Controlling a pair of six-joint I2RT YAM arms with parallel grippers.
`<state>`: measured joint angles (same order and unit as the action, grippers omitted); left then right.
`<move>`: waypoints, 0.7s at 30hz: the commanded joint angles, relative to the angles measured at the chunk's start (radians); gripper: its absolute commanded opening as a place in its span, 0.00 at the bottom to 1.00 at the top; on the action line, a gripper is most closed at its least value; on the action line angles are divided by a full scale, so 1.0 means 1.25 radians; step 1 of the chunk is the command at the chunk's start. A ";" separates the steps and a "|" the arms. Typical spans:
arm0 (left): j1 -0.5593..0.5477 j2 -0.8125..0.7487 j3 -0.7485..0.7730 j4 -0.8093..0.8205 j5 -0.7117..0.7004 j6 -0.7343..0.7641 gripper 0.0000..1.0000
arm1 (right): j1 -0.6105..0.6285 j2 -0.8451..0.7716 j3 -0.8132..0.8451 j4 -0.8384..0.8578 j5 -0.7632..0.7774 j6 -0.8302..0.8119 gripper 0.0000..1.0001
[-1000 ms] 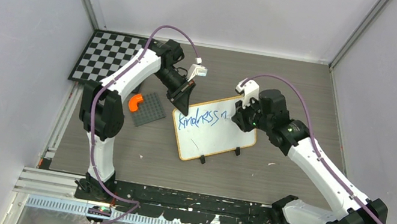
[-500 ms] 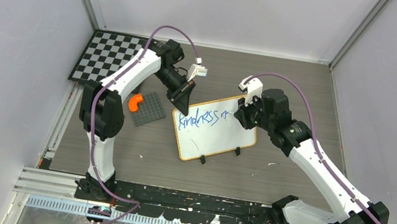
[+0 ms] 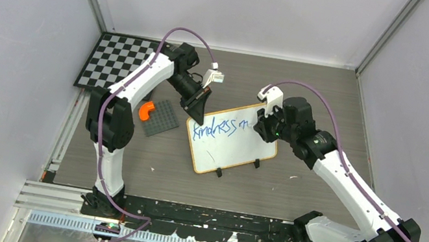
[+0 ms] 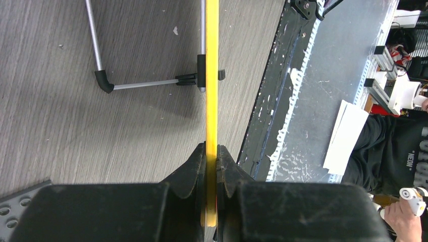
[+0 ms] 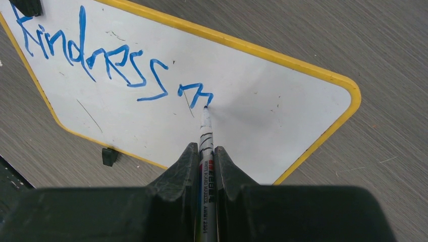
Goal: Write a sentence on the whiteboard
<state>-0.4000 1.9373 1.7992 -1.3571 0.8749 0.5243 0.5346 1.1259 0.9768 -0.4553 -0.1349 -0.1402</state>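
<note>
Grip by the right gripper (image 5: 204, 151), clenched on the marker (image 5: 206, 128), should be firm and tip pressure light as the sentence (image 5: 96, 63) is extended beyond "kindness m" on the whiteboard (image 5: 267, 118), which is clamped at its frame by the left gripper (image 4: 212, 151) mid-desk, toward the far edge.

The whole surface (image 3: 334, 95) is seen by the top camera from high above its near edge, looking down from far away. The left wrist camera is placed very near behind the left claw (image 4: 212, 151) and is turned along the thin edge of the whiteboard (image 4: 212, 60). The right wrist camera is set close behind the right claw (image 5: 206, 154), facing down along the marker (image 5: 206, 126) onto the board's white face. This face is shared by the top and right wrist views.
</note>
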 commanded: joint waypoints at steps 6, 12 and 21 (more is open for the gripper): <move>-0.014 0.005 0.024 -0.004 0.023 0.004 0.00 | -0.004 -0.042 0.034 -0.015 -0.019 -0.008 0.00; -0.015 0.001 0.020 -0.006 0.023 0.007 0.00 | -0.008 -0.056 0.028 0.030 0.043 0.026 0.00; -0.014 -0.001 0.021 -0.005 0.023 0.008 0.00 | -0.010 -0.023 0.036 0.053 0.063 0.036 0.00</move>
<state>-0.4004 1.9373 1.7992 -1.3586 0.8757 0.5251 0.5259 1.0817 0.9783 -0.4404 -0.0761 -0.1127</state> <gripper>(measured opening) 0.079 0.178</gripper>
